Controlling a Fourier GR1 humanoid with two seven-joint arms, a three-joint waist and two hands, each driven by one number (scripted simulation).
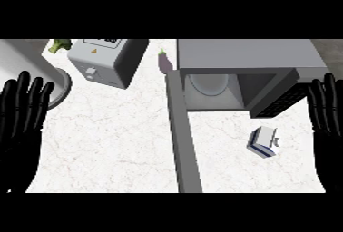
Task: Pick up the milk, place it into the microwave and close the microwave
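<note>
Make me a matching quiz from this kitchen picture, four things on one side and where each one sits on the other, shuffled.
Things:
1. milk carton
2. eggplant
3. toaster
4. microwave door

Places:
A. swung open, reaching toward the counter's near edge
B. far left part of the counter
C. standing on the counter, right of the open door
D. just left of the microwave's back corner

Pairs: 1-C, 2-D, 3-B, 4-A

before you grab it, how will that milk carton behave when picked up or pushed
The milk looks like a small boxy carton standing upright on the counter, so it will probably slide rather than roll when pushed. Its flat faces should suit a hand closing across them. The carton walls may give a little if squeezed.
</note>
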